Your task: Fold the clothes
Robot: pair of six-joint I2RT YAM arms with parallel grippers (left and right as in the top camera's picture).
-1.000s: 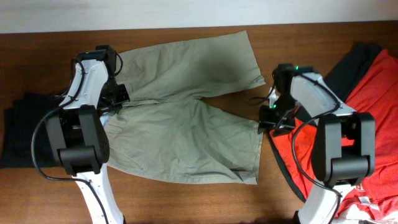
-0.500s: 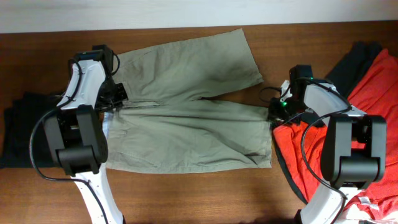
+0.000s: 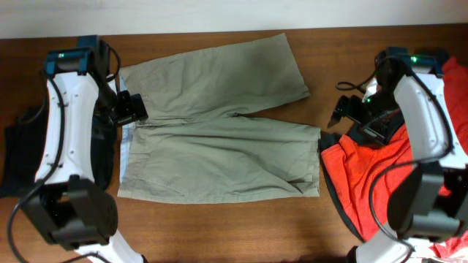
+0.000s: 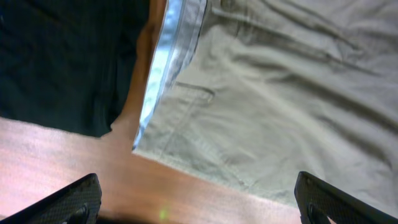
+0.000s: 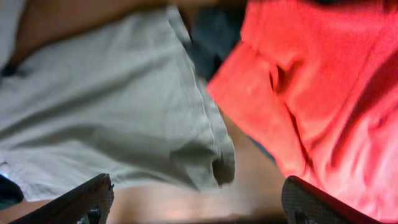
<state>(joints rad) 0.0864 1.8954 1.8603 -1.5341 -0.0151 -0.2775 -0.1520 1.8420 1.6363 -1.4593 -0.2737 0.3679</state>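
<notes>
Lying flat, trousers (image 3: 219, 142) stretch from left gripper (image 3: 132, 109) to right gripper (image 3: 348, 111), both parted.

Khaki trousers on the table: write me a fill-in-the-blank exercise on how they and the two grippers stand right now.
1. The waistband of the khaki trousers lies on the side of the ____ arm.
2. The garment beside the leg hems, near the right gripper, is ____ in colour.
3. The left gripper and the right gripper each hang above the cloth with fingers spread wide, so both are ____.

Missing words: left; red; open
</notes>
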